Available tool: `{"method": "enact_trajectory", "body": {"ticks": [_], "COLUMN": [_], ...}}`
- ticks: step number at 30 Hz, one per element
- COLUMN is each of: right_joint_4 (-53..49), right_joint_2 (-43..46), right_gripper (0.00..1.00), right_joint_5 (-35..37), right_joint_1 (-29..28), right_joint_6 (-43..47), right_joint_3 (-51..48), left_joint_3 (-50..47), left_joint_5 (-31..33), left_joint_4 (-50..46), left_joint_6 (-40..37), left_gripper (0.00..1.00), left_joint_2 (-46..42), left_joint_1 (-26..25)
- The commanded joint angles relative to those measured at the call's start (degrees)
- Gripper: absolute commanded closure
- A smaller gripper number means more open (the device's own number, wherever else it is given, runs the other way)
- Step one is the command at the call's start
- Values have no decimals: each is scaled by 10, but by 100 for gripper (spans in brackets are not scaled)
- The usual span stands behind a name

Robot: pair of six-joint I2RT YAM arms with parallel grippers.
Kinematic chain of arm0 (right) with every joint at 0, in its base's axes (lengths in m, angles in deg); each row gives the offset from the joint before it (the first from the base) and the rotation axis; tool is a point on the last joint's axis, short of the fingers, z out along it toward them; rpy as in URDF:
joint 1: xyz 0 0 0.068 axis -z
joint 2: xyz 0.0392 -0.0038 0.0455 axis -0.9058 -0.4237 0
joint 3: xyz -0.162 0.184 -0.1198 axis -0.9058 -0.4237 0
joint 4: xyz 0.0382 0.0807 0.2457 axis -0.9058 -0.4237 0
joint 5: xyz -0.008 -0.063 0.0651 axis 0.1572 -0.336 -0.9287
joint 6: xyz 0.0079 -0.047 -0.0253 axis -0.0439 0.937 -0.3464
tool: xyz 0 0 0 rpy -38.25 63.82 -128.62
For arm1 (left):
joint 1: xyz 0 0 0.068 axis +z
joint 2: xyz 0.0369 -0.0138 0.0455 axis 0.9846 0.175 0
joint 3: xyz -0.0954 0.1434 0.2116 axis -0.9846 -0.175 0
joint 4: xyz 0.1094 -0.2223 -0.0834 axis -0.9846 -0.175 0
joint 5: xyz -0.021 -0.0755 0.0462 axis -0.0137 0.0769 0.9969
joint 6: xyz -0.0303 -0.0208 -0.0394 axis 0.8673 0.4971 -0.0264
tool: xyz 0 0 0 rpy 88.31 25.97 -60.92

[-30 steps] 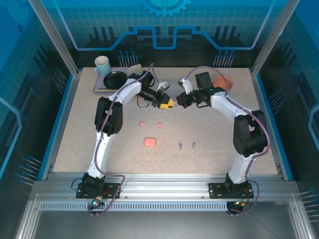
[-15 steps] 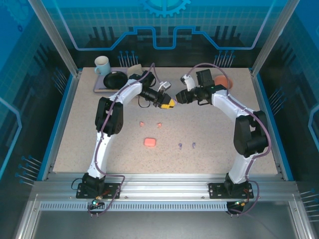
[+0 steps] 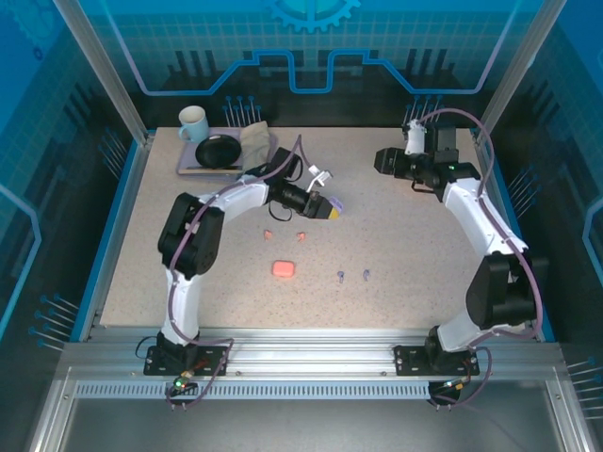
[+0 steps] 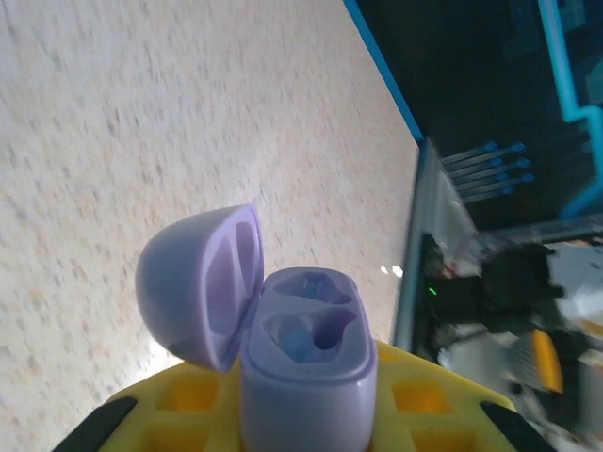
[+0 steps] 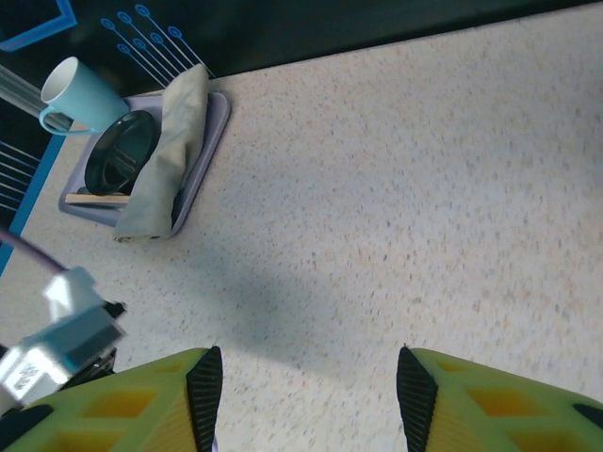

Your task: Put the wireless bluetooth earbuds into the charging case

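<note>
Lee: Since the previous panel, we see that the right tool (image 3: 381,160) has drawn back from the middle to the far right of the desk (image 3: 415,245). The left tool (image 3: 332,209) has shifted slightly toward the arm bases.

Mori: Agreed. We note that the left tool is clamped on the lilac case (image 4: 303,377). Its yellow fingers (image 4: 179,400) press both sides of the case. The lid (image 4: 200,282) stands open, swung leftward in the left wrist view, and two wells show inside.

Lee: And the right tool?

Mori: We find its fingers (image 5: 203,395) apart, with bare desk below the gap. Beyond them sits a tray (image 5: 219,118) bearing a dark plate (image 5: 118,155) and a folded cloth (image 5: 170,160). A pale blue cup (image 5: 71,89) stands at its far corner.

Lee: Where do we place the earbuds?

Mori: All four lie loose on the desk. The two pink earbuds (image 3: 268,234) (image 3: 301,235) lie near the left tool. The two lilac earbuds (image 3: 340,275) (image 3: 365,274) lie closer to the bases, apart from the lilac case. A shut pink case (image 3: 283,269) rests just beyond the pink pair, toward the bases.
</note>
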Motion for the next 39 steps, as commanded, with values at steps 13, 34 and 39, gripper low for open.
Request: {"method": "enact_trajectory", "body": {"ticks": [13,34,39], "right_joint_4": [-169,-210,-205], "right_joint_2": [157,130,124], "right_gripper": [45,45,46], "right_joint_5": [63,129,139], "right_joint_1": [-7,-125,-136], "right_joint_6": [-123,-189,-191], "right_joint_3": [-123,-155,-153], "left_joint_3": [-344,-435,-478], "left_joint_5": [513,681,620], "left_joint_4": [677,936,934], "left_joint_6": [-64,-125,-62], "left_gripper": [100,100,100], "left_joint_2": [-148,-136,-164], "left_joint_1": [-144,-182,-163]}}
